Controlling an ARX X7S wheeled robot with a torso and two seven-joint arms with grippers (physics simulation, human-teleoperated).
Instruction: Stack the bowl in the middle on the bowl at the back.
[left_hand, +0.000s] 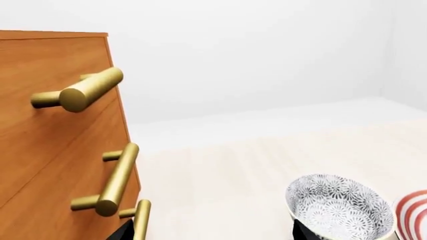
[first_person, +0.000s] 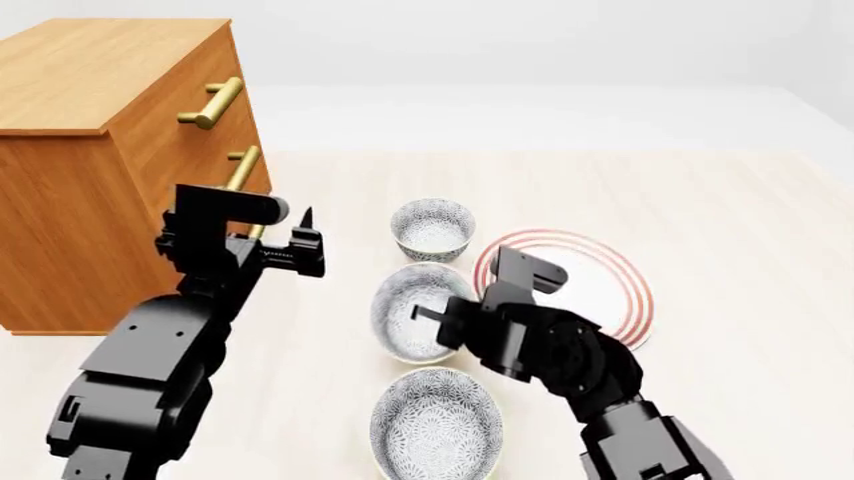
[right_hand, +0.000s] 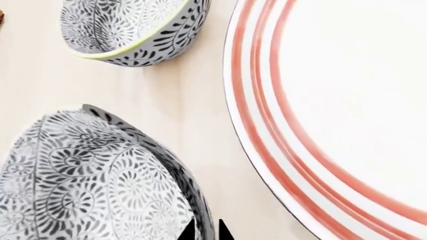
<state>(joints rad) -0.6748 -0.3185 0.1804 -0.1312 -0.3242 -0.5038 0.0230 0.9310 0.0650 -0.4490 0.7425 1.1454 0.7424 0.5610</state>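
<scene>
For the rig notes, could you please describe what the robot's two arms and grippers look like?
Both arms are matte black with blocky, faceted shells and rounded joint housings; no cables, markings or sleeves show. The left gripper has thin, pointed black fingers on a boxy base. The right gripper sits ahead of a bulky, rounded wrist housing, its fingertips narrow and black.

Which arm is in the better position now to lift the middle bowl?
The right. The right gripper is at the rim of the bowl in the middle, its fingertips astride the wall in the right wrist view. The left gripper hangs beside the drawer cabinet.
</scene>
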